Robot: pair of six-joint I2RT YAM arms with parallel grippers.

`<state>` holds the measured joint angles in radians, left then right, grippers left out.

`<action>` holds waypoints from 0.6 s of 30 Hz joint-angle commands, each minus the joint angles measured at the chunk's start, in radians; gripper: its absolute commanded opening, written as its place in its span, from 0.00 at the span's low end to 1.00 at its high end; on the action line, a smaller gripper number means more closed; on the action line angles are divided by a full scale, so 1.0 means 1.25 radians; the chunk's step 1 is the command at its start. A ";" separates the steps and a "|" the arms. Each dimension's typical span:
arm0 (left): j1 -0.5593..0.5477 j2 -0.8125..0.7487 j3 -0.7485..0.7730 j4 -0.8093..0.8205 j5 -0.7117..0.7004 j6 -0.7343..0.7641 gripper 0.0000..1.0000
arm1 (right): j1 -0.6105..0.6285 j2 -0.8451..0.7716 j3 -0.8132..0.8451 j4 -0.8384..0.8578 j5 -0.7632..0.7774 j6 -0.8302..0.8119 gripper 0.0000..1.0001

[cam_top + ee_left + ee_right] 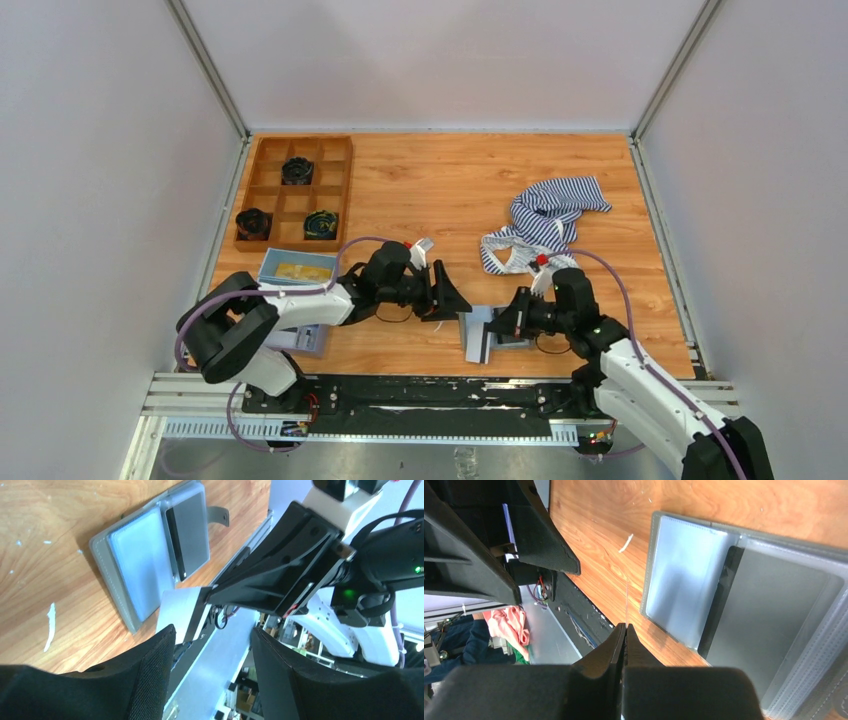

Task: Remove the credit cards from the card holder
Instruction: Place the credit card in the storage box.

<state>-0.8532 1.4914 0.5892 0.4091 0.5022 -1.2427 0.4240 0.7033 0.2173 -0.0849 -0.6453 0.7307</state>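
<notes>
Left claw (pixel 447 294): released, its fingers (pixel 150 665) spread wide, poised above the tabletop just left of the holder and gripping nothing.
Right claw (pixel 622 626): clenched on a thin pale card (pixel 177 611). The right wrist view shows the card edge-on as a hairline, and the left wrist view shows it jutting from the claw tip, clear of the holder.
Holder (pixel 480 335): lies open and flat near the tabletop's near edge, between the two claws. It has a grey cover, a pale blue-grey lining on one half and a dark grey pocket panel (pixel 764 630) on the other.
Yellow cards (pixel 303 271): lying in a blue tray (pixel 270 260), just behind the left arm and well apart from the holder.
Lights: a green lamp (pixel 345 593) glows on the right arm.
Tabletop (pixel 440 190): orange-brown wood grain with a few white flecks (pixel 50 622), and a black and aluminium rail along the near edge.
Room: plain pale walls on three sides with metal strips in the corners.
Organizer (pixel 262 190): wooden grid at the far left, with dark round items in three of its cells.
Cloth (pixel 548 215): blue and white stripes, crumpled at the far right.
</notes>
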 commanded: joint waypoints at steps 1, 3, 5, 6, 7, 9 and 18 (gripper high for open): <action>0.016 -0.035 -0.040 -0.008 0.062 0.062 0.61 | -0.020 -0.022 0.040 -0.019 0.000 0.009 0.00; 0.020 -0.035 -0.047 -0.008 0.094 0.082 0.62 | -0.024 -0.033 0.048 -0.008 -0.011 0.018 0.00; 0.020 -0.032 -0.048 -0.008 0.128 0.106 0.63 | -0.030 -0.043 0.049 0.022 -0.041 0.035 0.00; 0.020 -0.029 -0.048 -0.008 0.147 0.118 0.64 | -0.031 -0.043 0.049 0.044 -0.056 0.043 0.00; 0.020 -0.029 -0.048 -0.008 0.165 0.129 0.64 | -0.032 -0.040 0.052 0.059 -0.081 0.049 0.00; 0.020 -0.032 -0.054 -0.008 0.180 0.146 0.64 | -0.034 -0.035 0.057 0.061 -0.107 0.056 0.00; 0.020 -0.028 -0.051 -0.009 0.204 0.155 0.63 | -0.036 -0.018 0.021 0.239 -0.162 0.159 0.00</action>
<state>-0.8333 1.4548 0.5251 0.4019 0.7143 -1.0706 0.3965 0.6662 0.2569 0.0395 -0.7799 0.8234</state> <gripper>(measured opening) 0.640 0.008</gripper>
